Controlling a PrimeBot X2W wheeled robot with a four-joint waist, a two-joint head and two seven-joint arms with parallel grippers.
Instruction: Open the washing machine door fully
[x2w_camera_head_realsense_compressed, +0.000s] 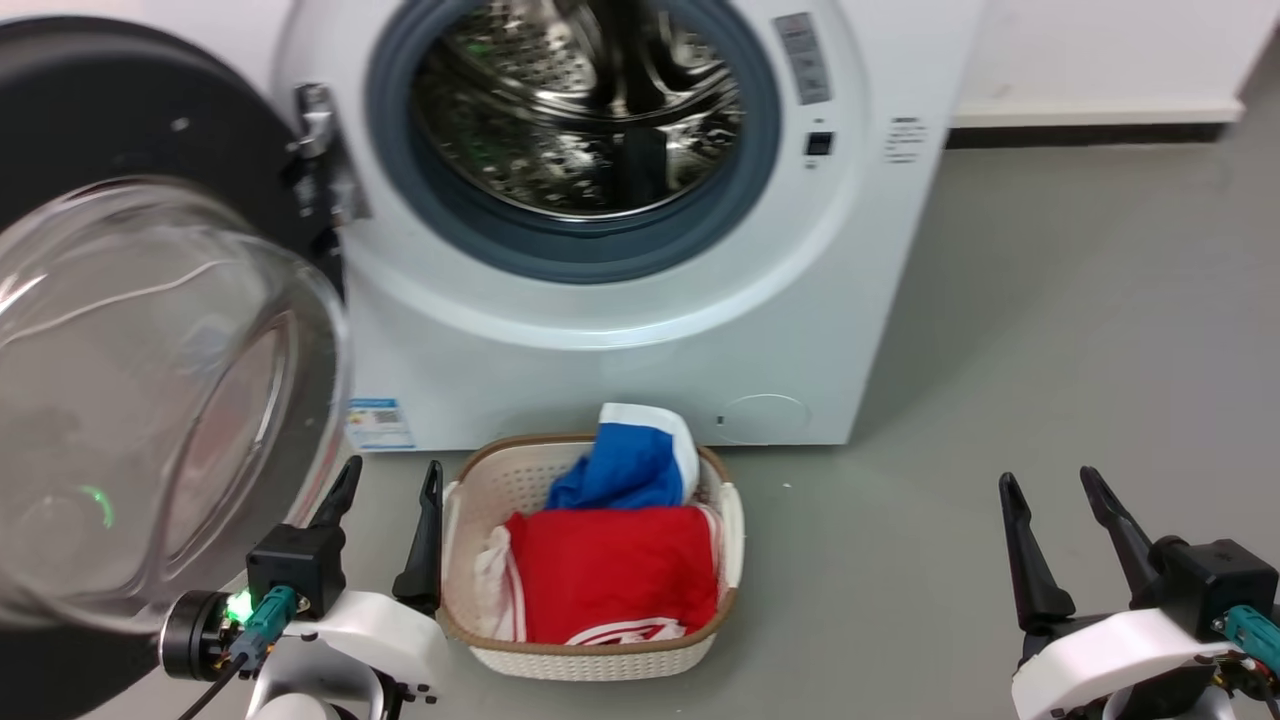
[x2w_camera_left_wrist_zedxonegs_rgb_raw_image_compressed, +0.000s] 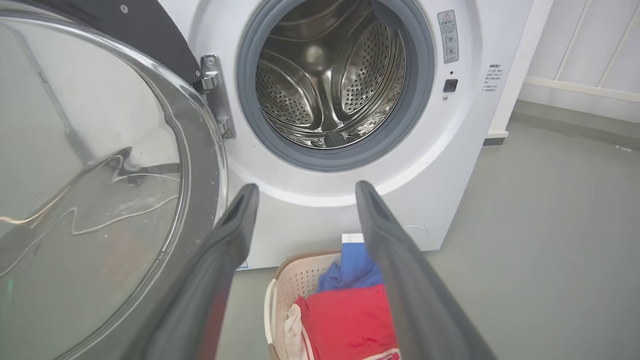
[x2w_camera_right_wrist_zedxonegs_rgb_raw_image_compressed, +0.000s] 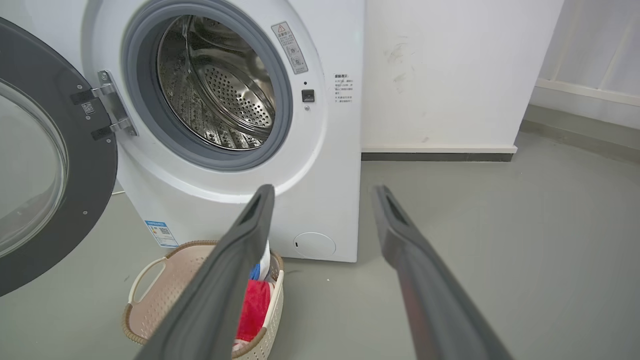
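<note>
The washing machine door (x2w_camera_head_realsense_compressed: 150, 330) is swung out to the left on its hinge (x2w_camera_head_realsense_compressed: 318, 150), its clear glass bowl bulging toward me. It also fills the left of the left wrist view as the door (x2w_camera_left_wrist_zedxonegs_rgb_raw_image_compressed: 100, 200) and stands at the left edge of the right wrist view as the door (x2w_camera_right_wrist_zedxonegs_rgb_raw_image_compressed: 45, 160). The steel drum mouth (x2w_camera_head_realsense_compressed: 580, 110) lies open. My left gripper (x2w_camera_head_realsense_compressed: 390, 495) is open at the lower left, just right of the door's lower rim, holding nothing. My right gripper (x2w_camera_head_realsense_compressed: 1050, 500) is open at the lower right, over bare floor.
A cream laundry basket (x2w_camera_head_realsense_compressed: 590, 660) holding red and blue clothes sits on the floor before the white washer (x2w_camera_head_realsense_compressed: 800, 330), between my two grippers. Grey floor (x2w_camera_head_realsense_compressed: 1050, 330) spreads to the right, with a white wall and dark skirting behind.
</note>
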